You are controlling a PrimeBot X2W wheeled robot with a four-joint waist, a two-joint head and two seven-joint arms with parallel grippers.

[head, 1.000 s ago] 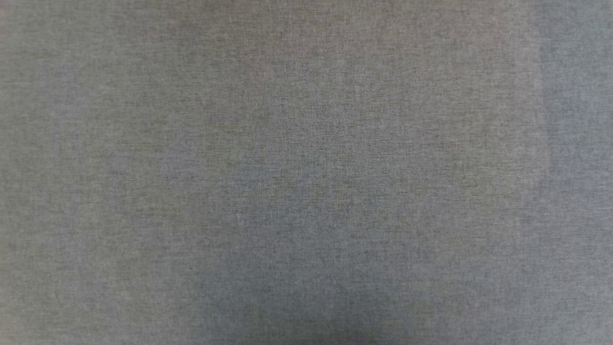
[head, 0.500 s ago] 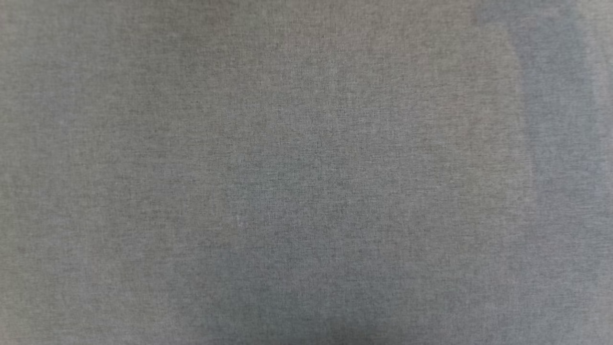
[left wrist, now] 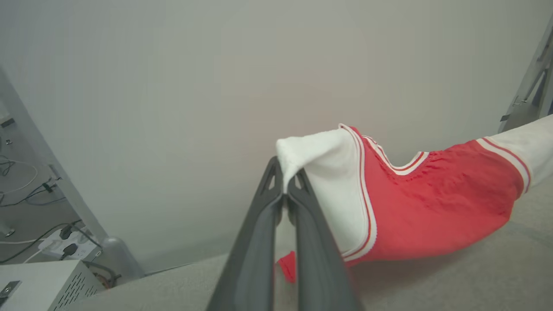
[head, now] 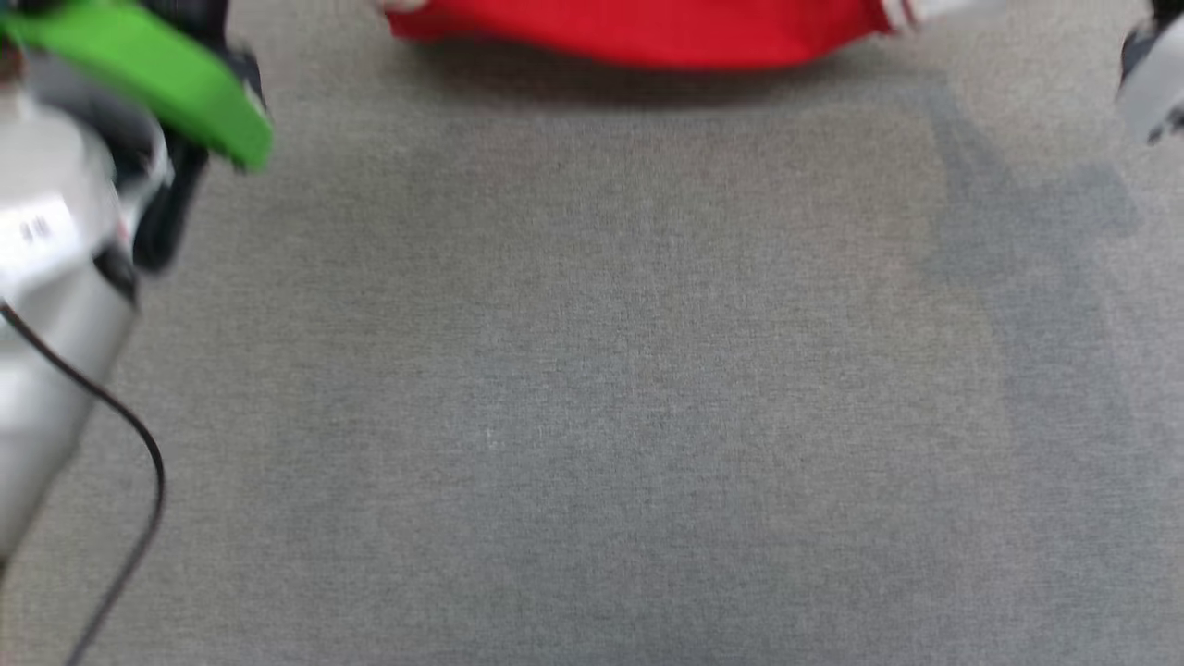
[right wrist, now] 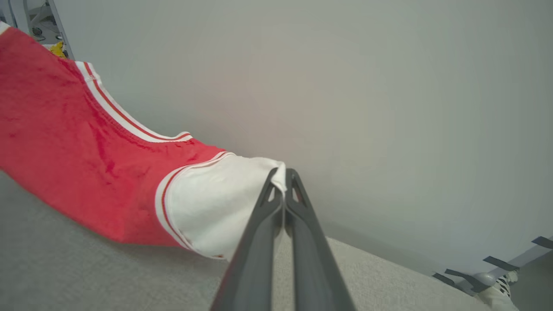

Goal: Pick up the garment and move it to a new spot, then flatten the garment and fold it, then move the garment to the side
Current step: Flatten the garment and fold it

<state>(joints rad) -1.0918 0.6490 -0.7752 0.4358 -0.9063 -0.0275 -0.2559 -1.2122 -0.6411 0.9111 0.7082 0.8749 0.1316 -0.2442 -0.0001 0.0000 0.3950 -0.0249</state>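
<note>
The garment, red with white sleeves, hangs stretched between my two grippers above the grey cloth surface; in the head view its red lower edge sags along the top. The left wrist view has my left gripper shut on the tip of one white sleeve, and the red body with its striped round neck runs off to the right. My right gripper is shut on the other white sleeve, and the red body stretches away to the left.
My pale left forearm, with a green part and a black cable, stands at the head view's left; part of the right arm at its top right. A power strip, a white box and a shoe lie beyond the surface's edges.
The head view has shifted: earlier it held nothing but grey cloth; now the garment's red edge and both arms are in it.
</note>
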